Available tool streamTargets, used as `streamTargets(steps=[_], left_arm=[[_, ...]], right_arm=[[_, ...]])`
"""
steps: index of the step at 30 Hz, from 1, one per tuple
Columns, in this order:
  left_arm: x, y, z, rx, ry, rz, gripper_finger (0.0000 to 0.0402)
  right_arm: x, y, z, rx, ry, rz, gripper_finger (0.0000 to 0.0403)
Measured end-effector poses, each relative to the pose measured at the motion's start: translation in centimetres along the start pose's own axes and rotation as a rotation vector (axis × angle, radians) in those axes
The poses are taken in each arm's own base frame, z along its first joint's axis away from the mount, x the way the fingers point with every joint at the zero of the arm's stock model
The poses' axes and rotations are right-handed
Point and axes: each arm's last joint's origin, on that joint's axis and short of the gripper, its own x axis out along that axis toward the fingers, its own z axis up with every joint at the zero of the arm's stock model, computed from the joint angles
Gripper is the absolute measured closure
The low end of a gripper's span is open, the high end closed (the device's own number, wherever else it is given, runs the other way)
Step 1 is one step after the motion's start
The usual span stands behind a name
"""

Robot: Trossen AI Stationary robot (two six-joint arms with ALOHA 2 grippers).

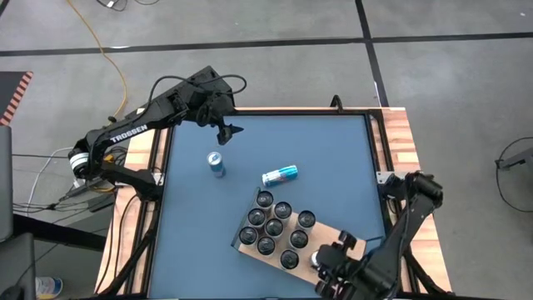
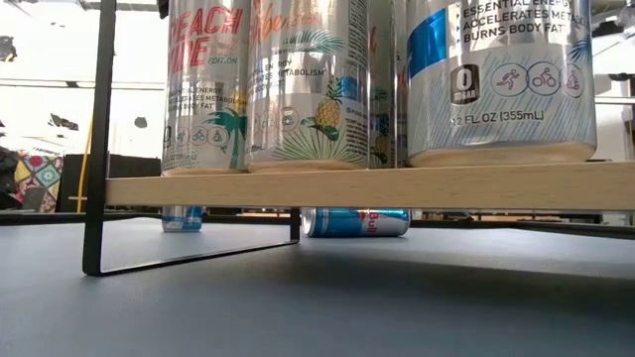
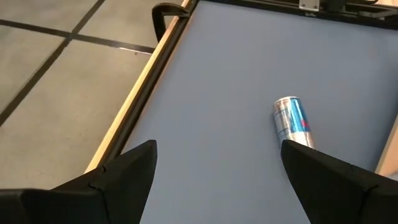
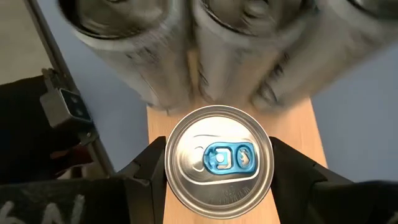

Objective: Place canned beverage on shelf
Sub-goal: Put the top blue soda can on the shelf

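Observation:
The shelf (image 1: 348, 241), a light-wood board on dark legs, stands at the table's near right and carries several upright cans (image 1: 275, 227). Over its bare right end my right gripper (image 4: 219, 165) is shut on a silver can with a blue tab (image 4: 219, 157). Whether that can stands on the board I cannot tell. Far to the left my left gripper (image 1: 229, 133) hangs open above the table, holding nothing. A blue-and-silver can (image 1: 216, 163) stands upright on the table, and another (image 1: 280, 175) lies on its side nearby. My right gripper pinches the blue-tab can between its two fingers (image 4: 146, 171), which lie on opposite sides of the can's wall just below the top rim (image 4: 171, 165). The fingers come from above, slanting down. The can is upright over the shelf's wood (image 4: 311, 127).
The shelf's cans (image 4: 155, 50) stand close to the left of the held can. In the low view the board (image 2: 397, 186) sits raised on a thin black frame (image 2: 94, 149), with the lying can (image 2: 355, 222) beyond it. Wooden strips and black rails (image 1: 379, 142) edge the blue table.

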Motion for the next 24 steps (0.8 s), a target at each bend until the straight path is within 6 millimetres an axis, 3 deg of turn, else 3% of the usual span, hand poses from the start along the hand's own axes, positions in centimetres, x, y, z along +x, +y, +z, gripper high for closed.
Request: streamTargets(steps=[17, 24], left_arm=[[0.00, 0.00, 0.00, -0.029, 0.000, 0.000, 0.0072], [0.00, 0.00, 0.00, -0.029, 0.000, 0.000, 0.0072]], right_arm=[[-0.27, 0.77, -0.62, -0.066, -0.052, 0.018, 0.0201], [0.05, 0.91, -0.12, -0.088, -0.047, 0.032, 0.0180]])
